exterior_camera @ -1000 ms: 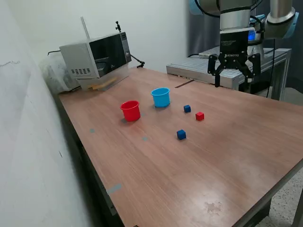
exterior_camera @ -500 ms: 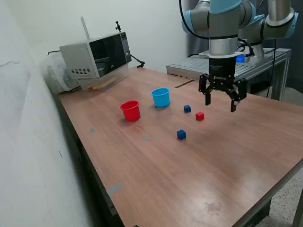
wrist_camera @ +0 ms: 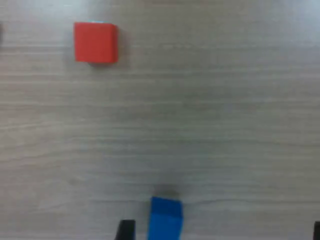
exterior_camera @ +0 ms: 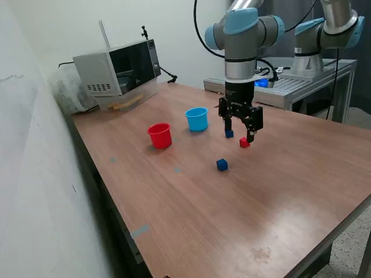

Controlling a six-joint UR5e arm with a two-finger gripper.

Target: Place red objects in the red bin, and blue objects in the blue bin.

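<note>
Presently, my inventory of the worktop (exterior_camera: 191,208):

Tool (exterior_camera: 240,134) — jaws spread wide, holding nothing. It hangs above the table by the blue cube (exterior_camera: 229,134) nearer the camera in the exterior view, both fingers well apart from the red cube (exterior_camera: 244,142). In the wrist view that nearer blue cube (wrist_camera: 165,218) sits near the frame edge, just beside one dark fingertip (wrist_camera: 125,230), while the red cube (wrist_camera: 96,42) lies well apart across bare wood. I judge the tool is lining up on the blue one, not yet straddling it.

Second blue cube (exterior_camera: 222,165) — close to the red cube, farther from the camera in the exterior view.

Only one red cube shows; whether another sits inside a cup I cannot tell.

Red bin (exterior_camera: 159,135) — upright, mouth open, at the exterior view's left of its partner. Contents not visible.

Blue bin (exterior_camera: 197,119) — upright, just beside the red bin, near the second blue cube; a short carry, I judge.

Microwave (exterior_camera: 117,68) — at the worktop's far corner, out of the way.

Risk noted: red and second blue cubes lie close together — a wide closing sweep there could nudge the red one.
</note>
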